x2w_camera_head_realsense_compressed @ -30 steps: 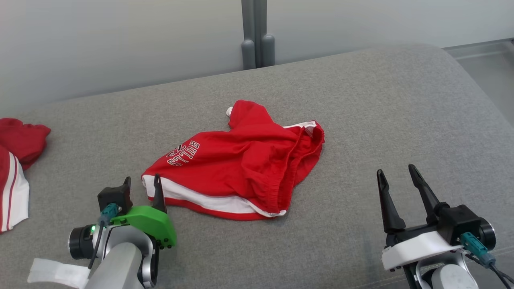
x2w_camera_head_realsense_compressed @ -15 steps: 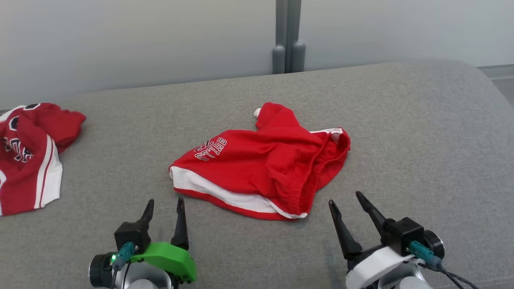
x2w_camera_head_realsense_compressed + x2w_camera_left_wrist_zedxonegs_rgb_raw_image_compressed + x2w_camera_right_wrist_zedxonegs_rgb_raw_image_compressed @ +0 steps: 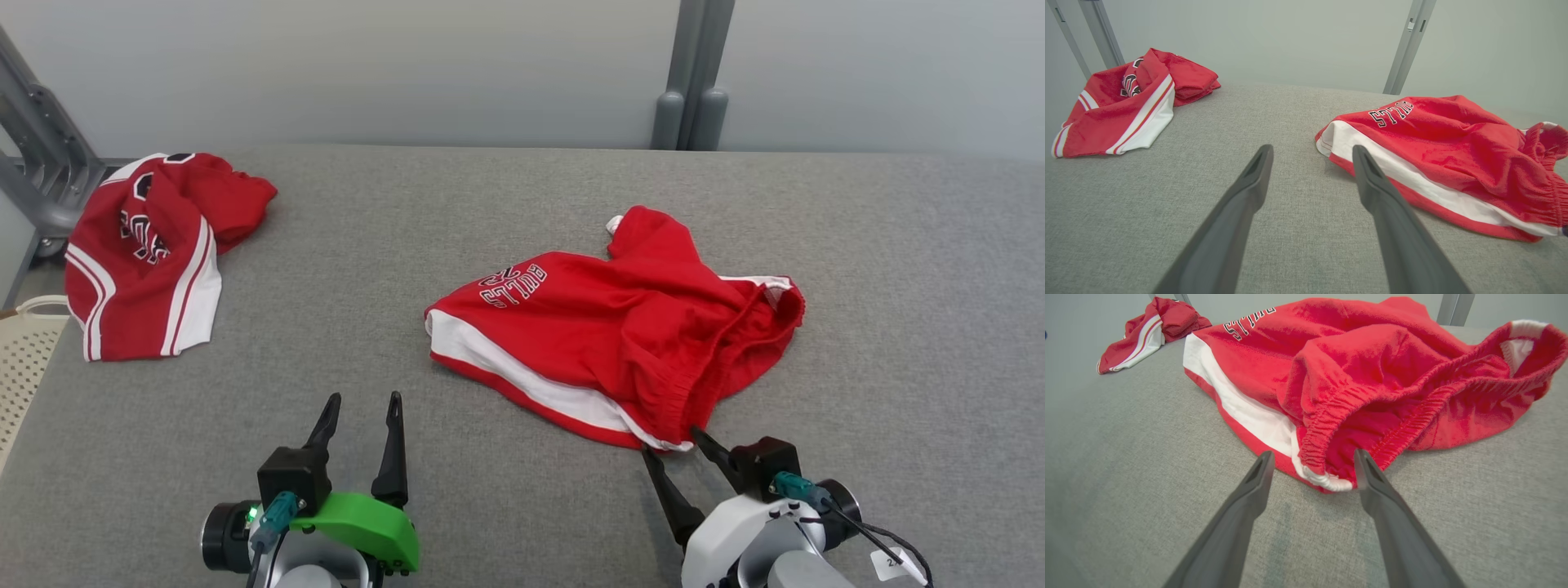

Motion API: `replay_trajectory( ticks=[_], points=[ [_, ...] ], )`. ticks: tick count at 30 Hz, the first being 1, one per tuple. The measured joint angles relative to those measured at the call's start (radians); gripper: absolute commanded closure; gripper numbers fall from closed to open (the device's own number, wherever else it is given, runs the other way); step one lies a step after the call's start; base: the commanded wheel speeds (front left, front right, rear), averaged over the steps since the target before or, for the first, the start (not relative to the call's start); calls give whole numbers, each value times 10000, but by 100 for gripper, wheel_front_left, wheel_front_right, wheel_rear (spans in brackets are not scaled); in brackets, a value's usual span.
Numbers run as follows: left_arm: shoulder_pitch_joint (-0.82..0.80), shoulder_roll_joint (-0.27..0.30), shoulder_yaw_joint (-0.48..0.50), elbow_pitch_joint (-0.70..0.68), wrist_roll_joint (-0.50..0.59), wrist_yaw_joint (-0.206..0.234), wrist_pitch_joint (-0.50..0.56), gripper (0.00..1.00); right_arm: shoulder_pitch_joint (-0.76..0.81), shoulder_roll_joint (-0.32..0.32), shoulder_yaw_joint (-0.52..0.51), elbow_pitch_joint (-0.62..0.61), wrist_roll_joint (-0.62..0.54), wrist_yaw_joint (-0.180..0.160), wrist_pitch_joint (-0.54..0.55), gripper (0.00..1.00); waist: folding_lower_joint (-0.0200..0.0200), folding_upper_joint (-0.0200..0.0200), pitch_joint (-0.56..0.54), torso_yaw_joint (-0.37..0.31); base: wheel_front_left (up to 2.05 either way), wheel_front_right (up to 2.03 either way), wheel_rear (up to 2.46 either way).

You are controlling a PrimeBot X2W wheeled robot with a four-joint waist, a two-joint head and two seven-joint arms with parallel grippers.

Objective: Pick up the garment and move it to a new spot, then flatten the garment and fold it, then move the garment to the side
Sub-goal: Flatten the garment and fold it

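Grey fabric-covered counter (image 3: 522, 196) against pale wall. I see crumpled red cotton shorts (image 3: 620, 343), white hem band, lettered, lying just ahead of right fingers (image 3: 663, 488). Those stand wide, tips flanking elastic waistband corner, gripping nothing. Left fingers (image 3: 393, 457) wide too, empty; shorts ahead to their right. Second red-and-white garment (image 3: 147, 253) well ahead to their left.

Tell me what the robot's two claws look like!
Both have two long, dark, pointed fingers. The left claw wears a bright green cover; the right claw wears a white one. Each has a teal plug and black cable.
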Motion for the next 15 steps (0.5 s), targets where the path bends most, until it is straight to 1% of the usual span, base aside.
replay_trajectory(
  ticks=[2, 3, 4, 5, 6, 7, 8, 9, 12, 15],
  points=[
    [1, -25, 19, -33, 48, -10, 0, 0, -182, 0, 84, 424, 155, 0, 0, 0, 0, 0, 40, 156, 0, 0, 0],
    [2, -40, 42, -44, 73, -10, 0, 0, -306, 0, 125, 529, 270, 0, 0, 2, 0, 0, 64, 218, 0, 0, 0],
    [4, -50, 63, -56, 79, -12, 0, 0, -433, 0, 146, 593, 330, 0, 0, 29, 0, 0, 91, 268, 0, 0, 0],
    [7, -59, 94, -63, 98, -31, 0, 0, -531, 2, 155, 627, 395, 0, 0, 51, 0, 0, 121, 301, 0, 0, 0],
    [12, -67, 136, -63, 100, -42, 0, 0, -603, 10, 173, 665, 441, 0, 0, 59, 0, 0, 151, 318, 0, 0, 0],
    [22, -77, 178, -61, 115, -42, 0, 0, -648, 10, 173, 708, 489, 0, 0, 70, 0, 0, 174, 321, 0, 0, 0],
    [36, -84, 213, -59, 136, -42, 0, 0, -671, 4, 184, 757, 512, 0, 0, 91, 0, 0, 183, 306, 0, 0, 0],
    [71, -92, 251, -54, 148, -46, 0, 0, -698, 2, 203, 802, 543, 0, 0, 100, 0, 0, 188, 277, 0, 0, 0],
    [126, -117, 322, -42, 173, -61, 0, 0, -828, 6, 198, 830, 621, 0, 0, 100, 0, 0, 203, 153, 0, 0, 0],
    [128, -134, 378, -50, 222, -84, 0, 0, -867, 4, -36, 616, 763, 0, 0, 100, 0, 0, 221, -16, 0, 0, 0]
  ],
)
